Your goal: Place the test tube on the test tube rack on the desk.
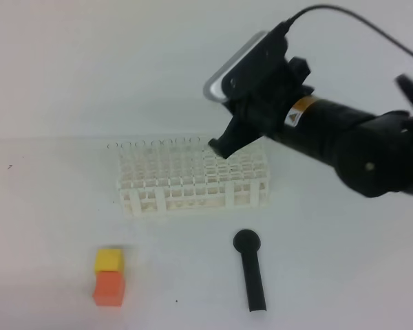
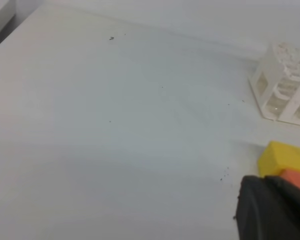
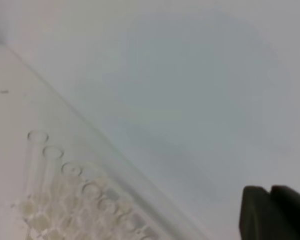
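The white test tube rack (image 1: 193, 182) stands mid-desk (image 1: 48, 206). Several clear test tubes (image 1: 162, 145) stand upright in its back row, and their open rims (image 3: 38, 136) show in the right wrist view. My right gripper (image 1: 221, 146) hovers over the rack's back right corner. Its dark fingers (image 3: 257, 212) sit side by side with only a thin seam and no tube between them. My left gripper (image 2: 272, 210) shows only as a dark block low in the left wrist view, shut, beside the two cubes. It is out of the high view.
A black round-headed stick (image 1: 251, 275) lies in front of the rack, to the right. A yellow cube (image 1: 109, 260) sits just behind an orange cube (image 1: 109, 289) at the front left. The left wrist view shows the rack's corner (image 2: 282, 87) and the yellow cube (image 2: 282, 157).
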Available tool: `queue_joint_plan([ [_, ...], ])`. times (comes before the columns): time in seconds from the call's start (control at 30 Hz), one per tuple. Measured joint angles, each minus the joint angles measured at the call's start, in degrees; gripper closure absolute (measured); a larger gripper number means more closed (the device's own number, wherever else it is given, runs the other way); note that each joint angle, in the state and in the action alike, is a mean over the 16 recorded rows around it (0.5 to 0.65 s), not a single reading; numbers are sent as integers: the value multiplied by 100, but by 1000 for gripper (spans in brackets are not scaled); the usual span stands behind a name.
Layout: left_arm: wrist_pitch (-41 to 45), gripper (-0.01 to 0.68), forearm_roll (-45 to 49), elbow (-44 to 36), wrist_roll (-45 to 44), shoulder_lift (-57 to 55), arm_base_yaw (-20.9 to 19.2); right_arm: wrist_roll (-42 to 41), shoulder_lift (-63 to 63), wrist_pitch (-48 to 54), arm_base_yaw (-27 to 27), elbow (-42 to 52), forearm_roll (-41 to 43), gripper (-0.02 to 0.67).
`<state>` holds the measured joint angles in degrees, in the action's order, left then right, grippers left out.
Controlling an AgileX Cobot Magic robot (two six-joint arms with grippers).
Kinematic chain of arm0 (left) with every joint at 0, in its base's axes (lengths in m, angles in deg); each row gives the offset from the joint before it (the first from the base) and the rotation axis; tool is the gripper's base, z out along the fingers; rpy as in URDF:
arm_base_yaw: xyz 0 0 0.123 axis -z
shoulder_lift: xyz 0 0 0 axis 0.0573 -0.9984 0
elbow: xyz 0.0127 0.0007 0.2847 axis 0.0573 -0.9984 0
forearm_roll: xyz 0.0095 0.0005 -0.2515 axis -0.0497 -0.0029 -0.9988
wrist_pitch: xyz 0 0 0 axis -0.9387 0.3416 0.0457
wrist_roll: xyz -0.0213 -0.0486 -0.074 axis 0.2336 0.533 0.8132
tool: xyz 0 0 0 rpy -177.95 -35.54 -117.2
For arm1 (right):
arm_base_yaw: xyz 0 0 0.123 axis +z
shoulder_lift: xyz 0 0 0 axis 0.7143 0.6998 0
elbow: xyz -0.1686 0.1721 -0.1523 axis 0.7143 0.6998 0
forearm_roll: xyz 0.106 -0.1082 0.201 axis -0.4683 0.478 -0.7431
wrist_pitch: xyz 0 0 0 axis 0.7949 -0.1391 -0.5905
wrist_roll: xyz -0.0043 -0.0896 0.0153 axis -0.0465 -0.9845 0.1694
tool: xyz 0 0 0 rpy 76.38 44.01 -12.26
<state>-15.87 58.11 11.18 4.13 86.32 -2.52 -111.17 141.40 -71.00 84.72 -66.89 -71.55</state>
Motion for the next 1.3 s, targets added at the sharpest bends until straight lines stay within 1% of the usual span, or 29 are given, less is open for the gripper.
queue_joint_plan([
  [0.17, 0, 673, -2, 0, 0, 0, 0, -489, -945, 689, -105, 285, -105, 618],
  [0.3, 0, 673, -6, 0, 0, 0, 0, -670, -1723, 1027, -179, 788, -148, 644],
  [0.6, 0, 673, -16, 0, 0, 0, 0, -748, -3442, 1284, -281, 2295, -399, 650],
  [0.73, 0, 673, -16, 0, 0, 0, 0, -754, -4080, 1342, -299, 2754, -526, 650],
  [0.9, 0, 673, -16, 0, 0, 0, 0, -796, -4593, 1396, -301, 3008, -608, 650],
  [1.1, 0, 673, -14, 0, 0, 0, 1, -863, -4795, 1327, -328, 3091, -649, 650],
  [1.2, 0, 673, -8, 0, 0, 0, 11, -886, -4849, 1323, -456, 3116, -694, 650],
  [1.3, 0, 673, -3, 0, 0, 0, 23, -870, -4986, 1486, -727, 3141, -764, 650],
])
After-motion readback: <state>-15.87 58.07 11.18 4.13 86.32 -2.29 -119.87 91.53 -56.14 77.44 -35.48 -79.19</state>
